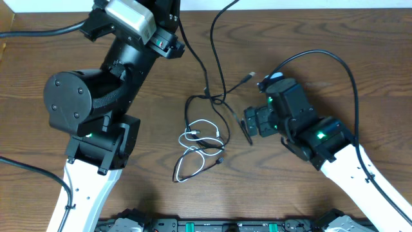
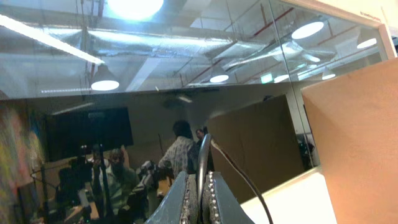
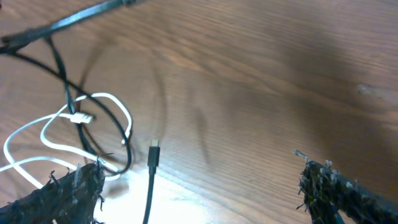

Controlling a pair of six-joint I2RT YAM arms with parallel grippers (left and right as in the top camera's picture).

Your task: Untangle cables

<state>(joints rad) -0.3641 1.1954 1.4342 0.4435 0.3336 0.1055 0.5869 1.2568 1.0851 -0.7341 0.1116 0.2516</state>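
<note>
Several thin black cables [image 1: 207, 103] and one white cable [image 1: 201, 138] lie tangled at the table's middle. My left arm [image 1: 129, 38] is raised high. In the left wrist view my left gripper [image 2: 199, 190] points up at the ceiling and is shut on a thin black cable [image 2: 204, 149]. That cable hangs down to the tangle [image 1: 193, 55]. My right gripper [image 1: 246, 126] is open and low over the table, just right of the tangle. A black plug end [image 3: 153, 151] lies between its fingers [image 3: 202, 193], nearer the left one, untouched. The white cable [image 3: 37, 134] and a black loop [image 3: 121, 134] lie to its left.
Another black cable [image 1: 215, 38] runs from the tangle to the table's far edge, and a plug end [image 1: 248, 77] lies near the right arm. Thick black arm cables [image 1: 335, 61] arc beside the right arm. A tan board [image 2: 354, 143] shows in the left wrist view.
</note>
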